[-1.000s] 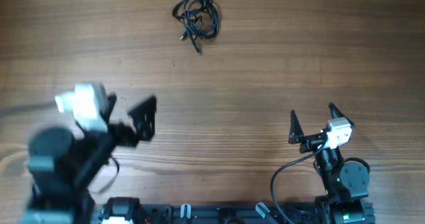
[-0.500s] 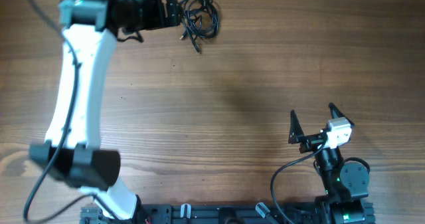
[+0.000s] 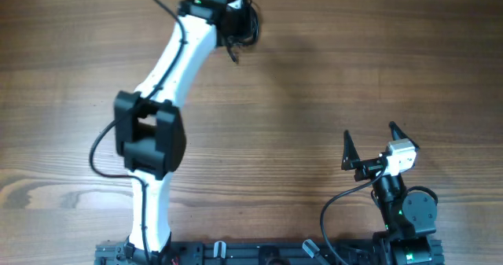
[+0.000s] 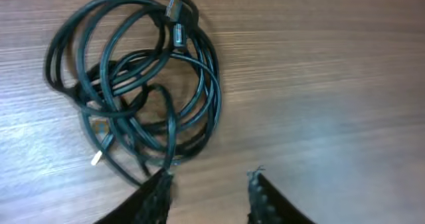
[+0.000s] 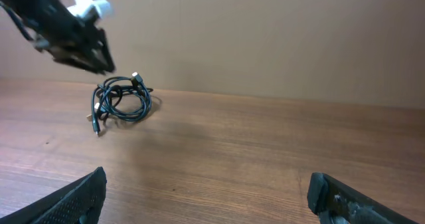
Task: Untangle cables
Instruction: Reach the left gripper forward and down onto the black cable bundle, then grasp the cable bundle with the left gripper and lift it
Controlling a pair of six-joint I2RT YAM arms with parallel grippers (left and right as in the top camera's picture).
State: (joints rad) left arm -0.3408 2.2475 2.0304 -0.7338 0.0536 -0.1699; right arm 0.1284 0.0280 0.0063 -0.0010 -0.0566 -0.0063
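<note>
The left arm is right out over the far side of the table (image 3: 314, 76) now, its left gripper (image 3: 233, 17) hovering over the cables (image 3: 253, 29), which lie as one knotted bundle at the far edge, a little left of centre. A second ago that arm was tucked up near the left corner with the bundle in plain sight from overhead; half a second ago it was just to the bundle's left; now it covers most of it. So the reach is still going on, and I'd say coming down to the cables is next. From the wrist view the left gripper (image 4: 209, 181) has its jaws part-way open, bare wood between them, and one tip lined up with the near rim of the cables (image 4: 133, 84). Nothing is gripped yet. The bundle itself has not shifted across the three overhead looks. The right gripper (image 3: 369, 137) hasn't budged either: near right, jaws wide apart, empty.
</note>
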